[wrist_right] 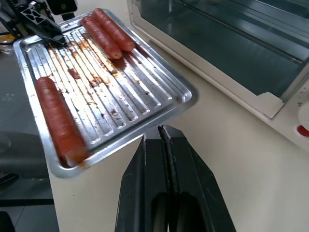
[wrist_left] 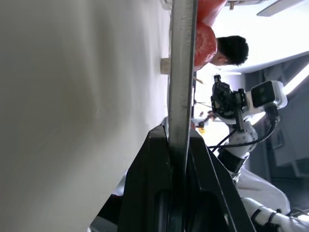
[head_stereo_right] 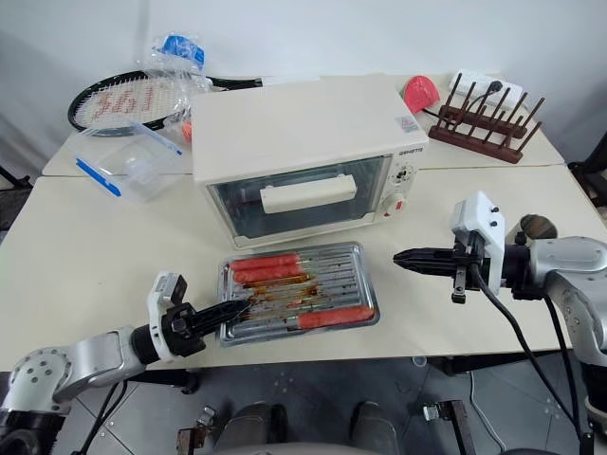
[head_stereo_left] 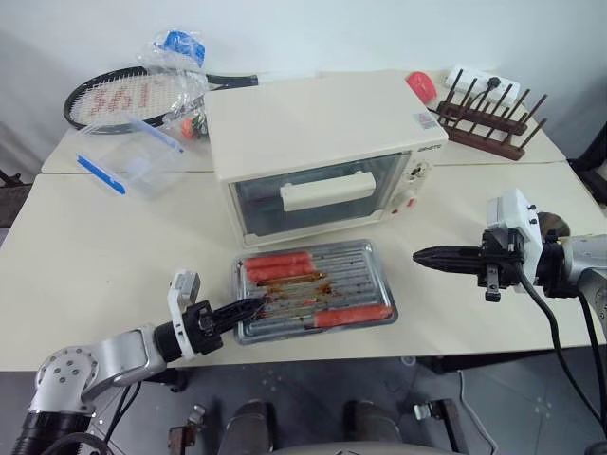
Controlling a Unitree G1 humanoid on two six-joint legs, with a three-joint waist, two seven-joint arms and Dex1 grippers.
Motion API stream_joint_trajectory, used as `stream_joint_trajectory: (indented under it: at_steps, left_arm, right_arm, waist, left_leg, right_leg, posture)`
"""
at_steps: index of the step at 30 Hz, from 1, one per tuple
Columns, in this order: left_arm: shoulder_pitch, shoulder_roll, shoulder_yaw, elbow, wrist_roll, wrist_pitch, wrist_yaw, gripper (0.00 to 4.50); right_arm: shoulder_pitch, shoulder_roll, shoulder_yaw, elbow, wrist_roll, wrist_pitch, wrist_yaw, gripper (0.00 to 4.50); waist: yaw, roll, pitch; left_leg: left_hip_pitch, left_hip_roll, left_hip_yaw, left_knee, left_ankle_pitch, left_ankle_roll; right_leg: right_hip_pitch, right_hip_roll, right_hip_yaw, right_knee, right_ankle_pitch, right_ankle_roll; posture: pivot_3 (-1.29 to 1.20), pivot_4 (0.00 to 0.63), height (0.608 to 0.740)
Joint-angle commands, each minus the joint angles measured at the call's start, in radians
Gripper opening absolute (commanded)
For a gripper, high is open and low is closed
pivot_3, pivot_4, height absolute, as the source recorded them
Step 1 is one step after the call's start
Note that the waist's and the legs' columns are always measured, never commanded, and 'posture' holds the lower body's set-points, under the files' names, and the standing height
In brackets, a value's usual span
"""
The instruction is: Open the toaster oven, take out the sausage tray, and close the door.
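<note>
Left gripper (head_stereo_left: 254,307) is clamping the left rim of the sausage tray (head_stereo_left: 365,261), fingers pinched on the metal edge. Tray is sitting on the table (head_stereo_left: 95,275) just in front of the toaster oven (head_stereo_left: 313,133), whose door (head_stereo_left: 318,194) is standing closed. Right gripper (head_stereo_left: 422,256) is hovering right of the tray, fingers pressed together, holding nothing.

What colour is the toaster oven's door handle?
Cream-white, matching the toaster oven body; the door handle shows best in the left eye view.
</note>
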State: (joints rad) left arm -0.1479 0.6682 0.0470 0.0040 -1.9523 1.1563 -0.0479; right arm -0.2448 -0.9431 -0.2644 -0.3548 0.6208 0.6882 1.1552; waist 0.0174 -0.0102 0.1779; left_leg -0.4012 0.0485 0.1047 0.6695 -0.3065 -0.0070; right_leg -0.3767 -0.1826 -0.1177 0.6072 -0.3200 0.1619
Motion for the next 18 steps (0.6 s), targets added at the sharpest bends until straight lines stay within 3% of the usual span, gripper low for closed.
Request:
stream_joint_trajectory:
  at_steps: [1, 13, 18]
  left_arm:
    - [-0.078, -0.054, -0.049, 0.061, 0.084, 0.01, -0.013, 0.0]
    - [-0.239, -0.176, -0.093, 0.259, 0.375, 0.143, -0.081, 0.0]
    - [-0.273, -0.232, -0.064, 0.315, 0.447, 0.184, -0.091, 1.39]
  right_arm:
    - [0.038, -0.006, -0.082, -0.081, 0.047, 0.02, -0.048, 0.03]
    - [0.143, -0.014, -0.156, -0.14, 0.088, 0.025, -0.108, 0.03]
    - [0.165, -0.015, -0.169, -0.155, 0.096, 0.024, -0.12, 0.0]
  waist:
    - [0.009, 0.0, 0.0]
    - [0.063, 0.007, -0.004]
    - [0.066, 0.01, -0.006]
  left_leg:
    - [0.0, 0.0, 0.0, 0.001, 0.0, 0.0]
    - [0.0, -0.001, -0.002, 0.012, 0.001, 0.003]
    - [0.001, -0.003, -0.003, 0.012, 0.001, 0.004]
  right_leg:
    - [0.0, 0.0, 0.001, 0.001, 0.0, 0.0]
    - [0.004, -0.001, 0.001, 0.002, 0.001, -0.001]
    - [0.006, -0.002, 0.001, 0.001, 0.002, 0.0]
  posture:
    - [0.0, 0.15, 0.74]
    - [0.0, 0.15, 0.74]
    - [0.0, 0.15, 0.74]
